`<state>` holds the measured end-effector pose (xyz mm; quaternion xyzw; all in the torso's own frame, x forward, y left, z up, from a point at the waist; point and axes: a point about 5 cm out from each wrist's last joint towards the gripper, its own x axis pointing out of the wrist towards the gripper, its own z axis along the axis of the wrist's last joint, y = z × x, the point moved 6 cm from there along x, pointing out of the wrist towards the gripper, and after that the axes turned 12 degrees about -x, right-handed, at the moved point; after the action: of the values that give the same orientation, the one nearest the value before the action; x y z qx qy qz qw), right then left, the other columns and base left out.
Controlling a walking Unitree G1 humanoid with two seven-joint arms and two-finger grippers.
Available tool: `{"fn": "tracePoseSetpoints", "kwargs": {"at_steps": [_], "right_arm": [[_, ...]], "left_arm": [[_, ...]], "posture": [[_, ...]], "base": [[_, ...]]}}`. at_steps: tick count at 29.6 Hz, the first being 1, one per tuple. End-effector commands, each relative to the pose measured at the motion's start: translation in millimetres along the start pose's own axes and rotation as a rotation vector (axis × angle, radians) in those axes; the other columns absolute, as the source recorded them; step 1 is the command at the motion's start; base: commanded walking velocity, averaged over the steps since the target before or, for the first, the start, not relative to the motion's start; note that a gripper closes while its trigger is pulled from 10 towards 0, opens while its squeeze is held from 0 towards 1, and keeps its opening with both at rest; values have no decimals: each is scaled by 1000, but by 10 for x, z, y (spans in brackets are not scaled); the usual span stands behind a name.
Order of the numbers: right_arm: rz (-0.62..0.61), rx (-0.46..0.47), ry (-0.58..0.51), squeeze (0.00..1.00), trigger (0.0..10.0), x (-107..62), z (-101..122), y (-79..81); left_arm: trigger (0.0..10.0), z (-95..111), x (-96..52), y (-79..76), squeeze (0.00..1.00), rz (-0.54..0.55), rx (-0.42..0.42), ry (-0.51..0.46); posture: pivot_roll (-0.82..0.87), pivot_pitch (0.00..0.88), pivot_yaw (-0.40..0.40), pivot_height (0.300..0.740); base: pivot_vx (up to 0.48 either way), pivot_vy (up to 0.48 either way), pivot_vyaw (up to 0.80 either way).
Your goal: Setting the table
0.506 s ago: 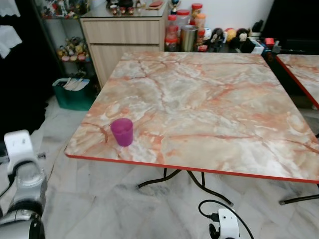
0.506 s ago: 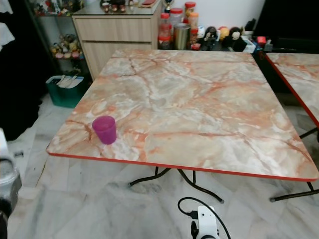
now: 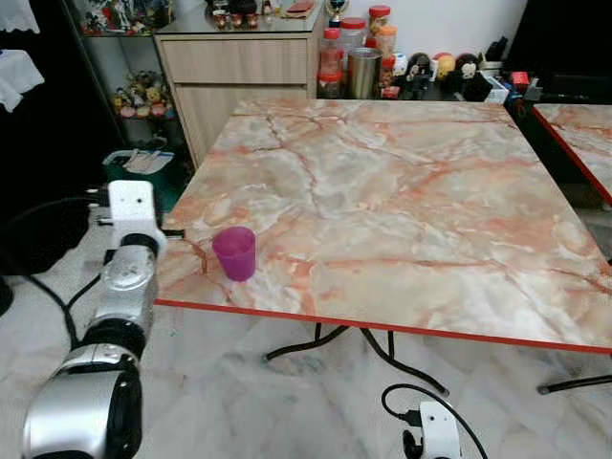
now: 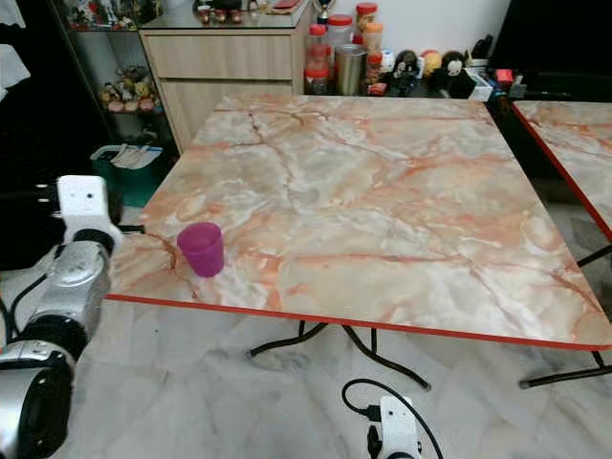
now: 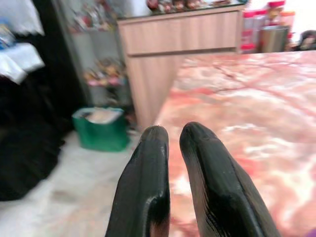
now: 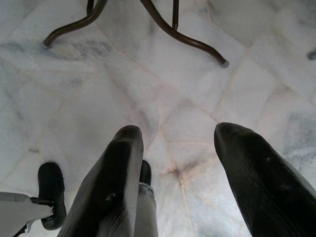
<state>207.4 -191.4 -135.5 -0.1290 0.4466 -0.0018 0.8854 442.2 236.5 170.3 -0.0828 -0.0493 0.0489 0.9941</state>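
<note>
Near the bench (image 3: pixel 402 191) edge, a purple cup (image 3: pixel 234 253) stands upright, mouth up. Left gripper (image 5: pixel 170 136) jaws nearly pressed together; right gripper (image 6: pixel 177 140) jaws spread above the floor (image 6: pixel 163 74).

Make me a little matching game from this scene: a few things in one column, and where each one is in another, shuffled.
Things:
1. purple cup
2. green bin
3. steel canister
4. right gripper

Places:
A. hanging low over the marble floor
B. on the floor beside the wooden cabinet
C. on the marble table, near its front edge on the robot's left
D. behind the table's far edge, among jars

Pairs: 1-C, 2-B, 3-D, 4-A
</note>
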Motion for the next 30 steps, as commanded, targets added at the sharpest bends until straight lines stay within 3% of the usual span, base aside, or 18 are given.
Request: {"fn": "tracePoseSetpoints", "kwargs": {"at_steps": [1, 6, 14, 19, 29, 30], "right_arm": [[-7, 22, 0, 0, 10000, 6, 22, -3], [-9, 27, -5, 0, 10000, 12, 54, 7], [-10, 33, -5, 0, 10000, 11, 54, 16], [-12, 32, -2, 0, 10000, 9, 42, 14], [-13, 31, 0, 0, 10000, 7, 33, 10], [-13, 31, 0, 0, 10000, 8, 34, 10]], "left_arm": [[10000, 116, 64, -56, 1000, -35, -59, 4], [10000, 120, 100, -166, 1000, -112, -110, 66], [10000, -101, 59, -387, 1000, -244, -72, 264], [10000, -213, 5, -490, 1000, -302, -49, 316], [10000, -274, -36, -553, 1000, -319, -14, 368], [10000, -291, -41, -555, 0, -319, -3, 377]], "posture": [[41, 0, 36, 736], [44, 0, 39, 736], [42, 0, 45, 736], [41, 0, 48, 736], [38, 0, 47, 736], [39, 0, 48, 736]], "base": [[0, 0, 0], [0, 0, 0], [0, 0, 0], [0, 0, 0], [0, 0, 0], [0, 0, 0]]}}
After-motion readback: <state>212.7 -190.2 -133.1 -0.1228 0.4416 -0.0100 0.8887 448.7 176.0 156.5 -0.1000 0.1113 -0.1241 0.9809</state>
